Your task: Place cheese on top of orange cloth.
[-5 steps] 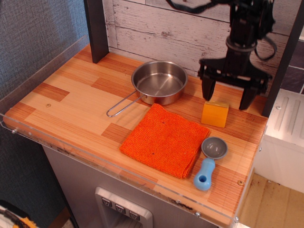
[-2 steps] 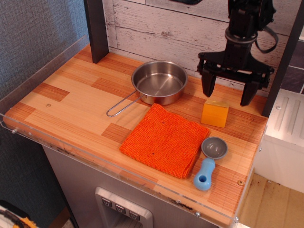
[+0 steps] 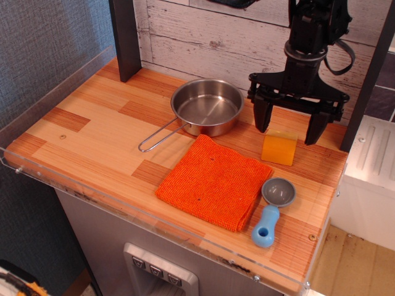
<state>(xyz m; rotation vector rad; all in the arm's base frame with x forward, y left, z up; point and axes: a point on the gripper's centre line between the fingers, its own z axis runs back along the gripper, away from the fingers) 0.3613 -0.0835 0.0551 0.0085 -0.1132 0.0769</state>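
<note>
Approach step: the gripper (image 3: 289,128), its 2 fingers spread wide, hangs over the cheese (image 3: 279,149) at right of frame. Next, I judge: descend, clamp it, carry it to the orange cloth (image 3: 213,182).

the way from cheese (image 3: 279,150) to orange cloth (image 3: 214,182) lies open; pan (image 3: 207,106) stands behind, scoop (image 3: 272,211) just right of cloth.

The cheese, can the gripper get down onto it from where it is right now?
Probably yes. The gripper hangs open almost directly above the cheese, one finger to either side, and nothing lies between them; the cloth and scoop sit clear of it.
</note>
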